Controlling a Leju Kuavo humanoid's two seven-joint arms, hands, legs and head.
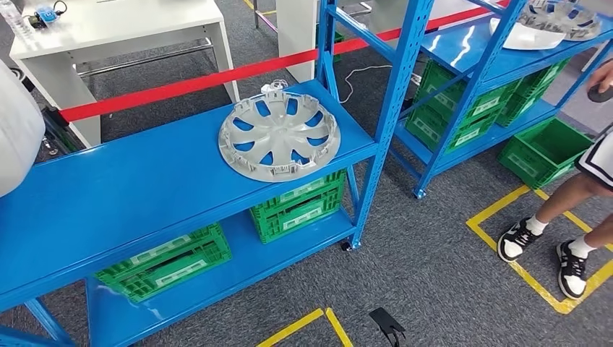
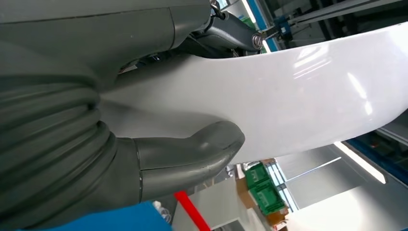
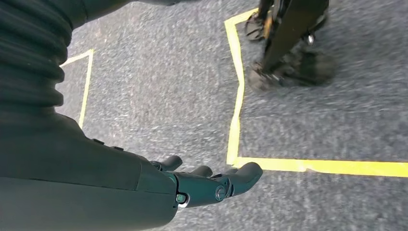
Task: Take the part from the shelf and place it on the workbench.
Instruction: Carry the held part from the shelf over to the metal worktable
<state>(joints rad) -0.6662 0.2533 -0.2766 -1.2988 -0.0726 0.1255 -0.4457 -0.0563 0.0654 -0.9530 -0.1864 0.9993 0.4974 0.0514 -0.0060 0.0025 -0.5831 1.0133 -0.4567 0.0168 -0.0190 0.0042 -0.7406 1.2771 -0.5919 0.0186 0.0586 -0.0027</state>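
My left hand [image 2: 144, 144] grips a smooth, glossy white part [image 2: 298, 96]; the thumb presses one face and the darker fingers [image 2: 226, 33] hold the other. In the head view the same white part [image 1: 16, 130] shows at the far left edge, above the blue shelf [image 1: 130, 195]. A grey wheel cover [image 1: 279, 137] lies flat on that shelf's top board, apart from the white part. My right hand [image 3: 207, 185] hangs over the grey carpet with its fingers stretched out and nothing in them.
Green crates [image 1: 170, 260] sit on the lower shelf board. A second blue rack [image 1: 491, 65] stands to the right with more crates and wheel covers. A white table [image 1: 116, 32] stands behind a red tape [image 1: 188, 83]. A person's legs [image 1: 571, 217] stand at the right, in a yellow floor square.
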